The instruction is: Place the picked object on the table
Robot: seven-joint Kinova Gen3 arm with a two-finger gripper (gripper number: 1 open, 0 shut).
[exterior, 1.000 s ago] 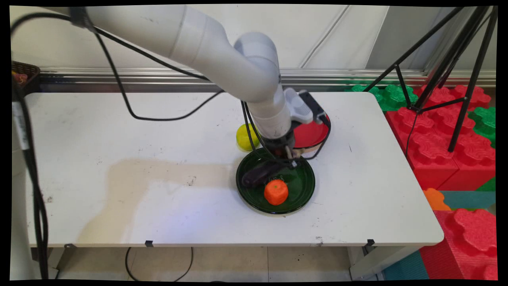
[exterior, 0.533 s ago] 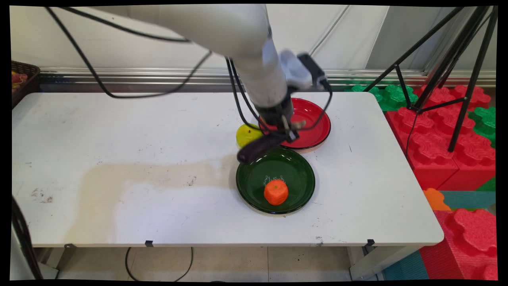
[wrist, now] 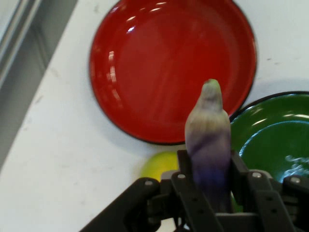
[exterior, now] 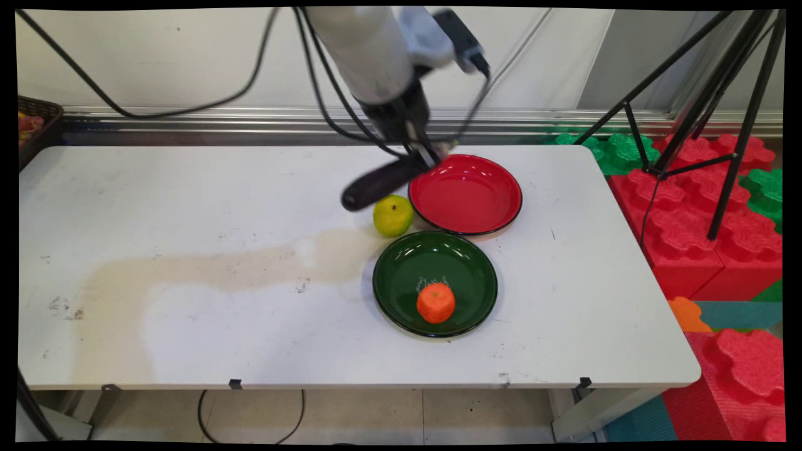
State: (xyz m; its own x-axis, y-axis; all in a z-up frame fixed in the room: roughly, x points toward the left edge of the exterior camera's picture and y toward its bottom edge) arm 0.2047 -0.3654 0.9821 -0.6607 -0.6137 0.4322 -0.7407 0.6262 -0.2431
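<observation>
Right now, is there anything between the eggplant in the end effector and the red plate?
Nothing visible is in the way. The end effector holds the eggplant in the air beside the red plate, which lies bare. The yellow-green fruit sits on the table under the eggplant, beside the plate.

White table; wicker basket at left edge; black tripod, red-green foam blocks right.

The white table carries a red plate right of centre, a green plate just nearer. A yellow-green fruit sits left of the plates.
</observation>
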